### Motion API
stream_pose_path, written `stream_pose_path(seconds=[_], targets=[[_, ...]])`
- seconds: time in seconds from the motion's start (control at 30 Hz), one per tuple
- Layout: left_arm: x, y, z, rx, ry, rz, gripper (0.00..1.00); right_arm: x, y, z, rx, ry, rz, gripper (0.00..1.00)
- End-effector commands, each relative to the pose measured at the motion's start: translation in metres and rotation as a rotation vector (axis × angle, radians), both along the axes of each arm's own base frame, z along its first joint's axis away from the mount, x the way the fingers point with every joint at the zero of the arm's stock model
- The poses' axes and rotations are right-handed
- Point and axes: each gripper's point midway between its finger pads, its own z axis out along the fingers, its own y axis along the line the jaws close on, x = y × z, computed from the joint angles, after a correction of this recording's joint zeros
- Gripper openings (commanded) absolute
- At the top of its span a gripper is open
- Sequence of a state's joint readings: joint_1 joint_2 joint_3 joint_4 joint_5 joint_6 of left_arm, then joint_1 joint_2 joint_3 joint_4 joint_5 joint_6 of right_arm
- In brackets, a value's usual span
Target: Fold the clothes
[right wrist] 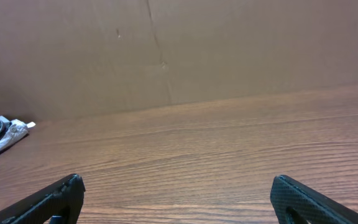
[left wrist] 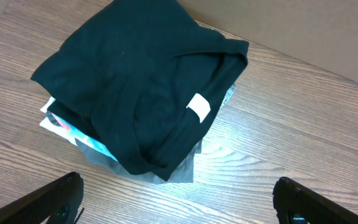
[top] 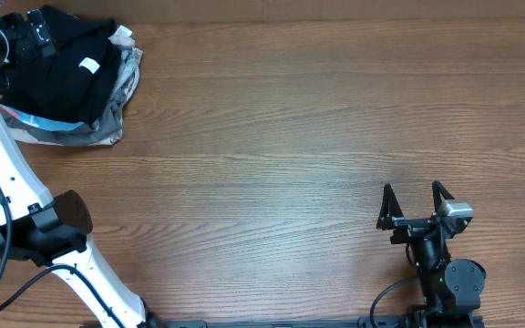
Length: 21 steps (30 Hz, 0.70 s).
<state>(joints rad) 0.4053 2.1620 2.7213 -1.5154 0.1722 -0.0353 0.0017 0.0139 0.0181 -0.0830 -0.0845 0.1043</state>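
Observation:
The black shirt (top: pixel 71 64) with a small white neck tag lies bunched on top of a pile at the table's far left corner. In the left wrist view the shirt (left wrist: pixel 129 81) fills the middle, tag to the right. My left gripper (top: pixel 27 36) hovers by the pile's far left side. Its fingers (left wrist: pixel 179 193) are wide open and empty, with bare wood between them and the pile just beyond. My right gripper (top: pixel 413 196) is open and empty at the near right, far from the shirt; it also shows in the right wrist view (right wrist: pixel 176 193).
Grey and white garments (top: pixel 98 132) lie under the shirt, with a blue-and-white edge (left wrist: pixel 58 121) sticking out. A brown cardboard wall (right wrist: pixel 166 50) stands behind the table. Bare wood table (top: pixel 290 137) spans the middle and right.

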Motion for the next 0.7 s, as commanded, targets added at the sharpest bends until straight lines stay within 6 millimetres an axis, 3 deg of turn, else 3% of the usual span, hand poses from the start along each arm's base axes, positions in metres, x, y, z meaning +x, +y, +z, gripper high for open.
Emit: stream_pose_path(seconds=[0.0,0.17,0.33,0.6,0.67], targets=[[0.003,-0.001,-0.005,-0.020,0.006,0.007,1.00,0.000,-0.003,-0.001,-0.004,-0.008,-0.016,1.00],[0.000,-0.008,0.006,-0.008,-0.015,-0.003,1.00,0.000,-0.003,-0.001,-0.004,-0.008,-0.016,1.00],[-0.020,-0.022,0.023,-0.005,-0.023,-0.014,1.00,0.000,-0.003,-0.001,-0.004,-0.008,-0.016,1.00],[-0.097,-0.070,0.005,-0.054,0.106,-0.056,1.00,0.000,-0.003,-0.001,-0.004,-0.008,-0.016,1.00],[-0.127,-0.091,-0.007,-0.069,0.151,-0.087,1.00,0.000,-0.003,-0.001,-0.004,-0.008,-0.016,1.00]])
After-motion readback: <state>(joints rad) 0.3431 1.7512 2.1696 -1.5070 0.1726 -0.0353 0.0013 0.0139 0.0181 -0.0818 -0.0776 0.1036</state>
